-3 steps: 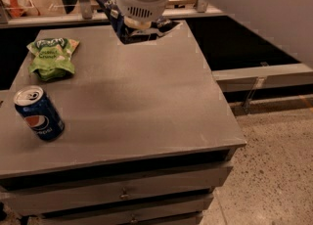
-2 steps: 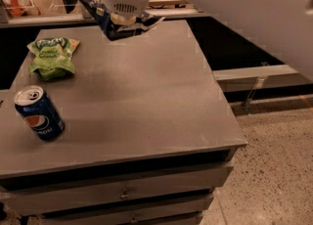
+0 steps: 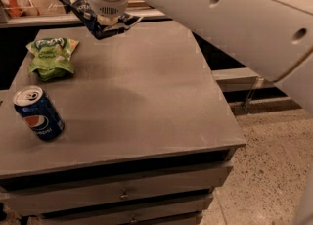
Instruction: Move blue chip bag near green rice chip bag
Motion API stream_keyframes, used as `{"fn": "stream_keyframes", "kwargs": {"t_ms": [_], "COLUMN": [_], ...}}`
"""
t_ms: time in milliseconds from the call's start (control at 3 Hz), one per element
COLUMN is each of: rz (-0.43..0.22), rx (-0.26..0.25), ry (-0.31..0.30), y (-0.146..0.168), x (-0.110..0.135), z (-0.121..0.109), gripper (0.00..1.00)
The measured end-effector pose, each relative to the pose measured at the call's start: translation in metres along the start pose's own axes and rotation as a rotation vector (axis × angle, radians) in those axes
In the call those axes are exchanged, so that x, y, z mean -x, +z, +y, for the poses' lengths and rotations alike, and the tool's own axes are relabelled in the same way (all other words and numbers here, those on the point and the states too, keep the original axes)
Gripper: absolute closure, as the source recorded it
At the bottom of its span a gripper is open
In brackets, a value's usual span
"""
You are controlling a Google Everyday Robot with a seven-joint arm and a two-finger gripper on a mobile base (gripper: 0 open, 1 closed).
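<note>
The gripper (image 3: 108, 21) hangs over the far edge of the grey table (image 3: 146, 97), just left of the middle, at the end of a thick white arm (image 3: 220, 18) that comes in from the upper right. Its round wrist faces the camera and hides most of the fingers, but the jaws are clamped on the blue chip bag (image 3: 74, 0), which hangs tilted beneath the wrist, clear of the tabletop. The bag is dark navy and glossy, with one corner reaching up to the left and another out to the right. Some white lettering shows on its upper left part, too cut off by the wrist to read.

The green rice chip bag (image 3: 51, 57) lies on the left side of the table, towards the back, crumpled and light green, with a darker green oval logo near its top whose words cannot be made out. It is apart from the navy bag, below and to the left of it.

Nearer the front left edge stands a blue Pepsi can (image 3: 38, 113), upright with a slight lean. It shows the red, white and blue globe and the word "pepsi" low on its side. It is well apart from the gripper and near the green bag.

Under the tabletop are two drawers (image 3: 122, 192) with small knobs. A speckled floor (image 3: 264, 170) lies to the right.
</note>
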State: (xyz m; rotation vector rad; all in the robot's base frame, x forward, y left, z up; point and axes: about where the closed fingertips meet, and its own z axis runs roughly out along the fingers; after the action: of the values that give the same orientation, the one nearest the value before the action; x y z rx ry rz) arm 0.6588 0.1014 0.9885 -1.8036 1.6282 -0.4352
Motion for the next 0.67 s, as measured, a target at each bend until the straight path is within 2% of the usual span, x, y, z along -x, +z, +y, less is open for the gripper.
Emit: {"fn": "stream_keyframes", "kwargs": {"t_ms": [667], "rz": [-0.010], "rx": [0.053], "ry": [0.013], "y": [0.067], "x": [0.007], "z": [-0.005], "gripper": [1.00]}}
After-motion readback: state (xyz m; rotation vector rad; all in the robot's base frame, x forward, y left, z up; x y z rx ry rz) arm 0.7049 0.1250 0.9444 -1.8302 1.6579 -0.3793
